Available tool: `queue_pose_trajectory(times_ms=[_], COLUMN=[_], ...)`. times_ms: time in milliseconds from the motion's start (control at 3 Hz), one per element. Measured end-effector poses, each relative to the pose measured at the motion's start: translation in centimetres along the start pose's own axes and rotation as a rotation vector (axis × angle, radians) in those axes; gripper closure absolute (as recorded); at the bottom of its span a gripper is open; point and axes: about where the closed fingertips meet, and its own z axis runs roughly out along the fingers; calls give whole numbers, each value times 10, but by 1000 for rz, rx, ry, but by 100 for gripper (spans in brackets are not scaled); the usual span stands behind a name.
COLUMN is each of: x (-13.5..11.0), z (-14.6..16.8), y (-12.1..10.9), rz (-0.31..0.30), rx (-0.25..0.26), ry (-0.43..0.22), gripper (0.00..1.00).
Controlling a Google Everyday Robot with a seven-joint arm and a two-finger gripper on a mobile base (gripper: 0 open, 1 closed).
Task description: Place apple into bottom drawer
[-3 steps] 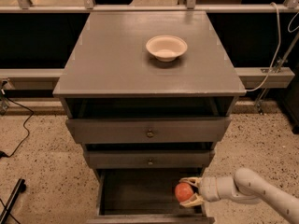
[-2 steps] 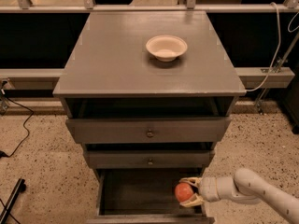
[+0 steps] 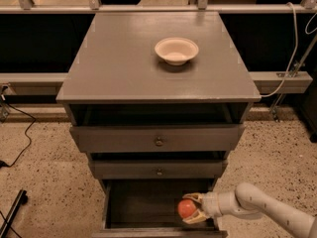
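The red-orange apple (image 3: 186,208) is held between the fingers of my gripper (image 3: 191,208), inside the open bottom drawer (image 3: 143,230) at its right side. The drawer is pulled out and shows a dark interior. My white arm reaches in from the lower right. I cannot tell whether the apple touches the drawer floor.
A cream bowl (image 3: 176,50) sits on the grey cabinet top (image 3: 114,68). Two upper drawers with round knobs (image 3: 158,142) are partly pulled out above the bottom one. A black cable (image 3: 20,133) lies on the speckled floor at left, a white cable (image 3: 290,58) at right.
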Motion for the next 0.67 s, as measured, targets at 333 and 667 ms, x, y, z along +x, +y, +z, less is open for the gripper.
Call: queue_pose_trajectory(times_ms=[333,667], x=[6,17], z=[19,53], y=[-3,-19], rz=[32,84], rx=[23,51], ry=[5,-40], gripper=[100,100])
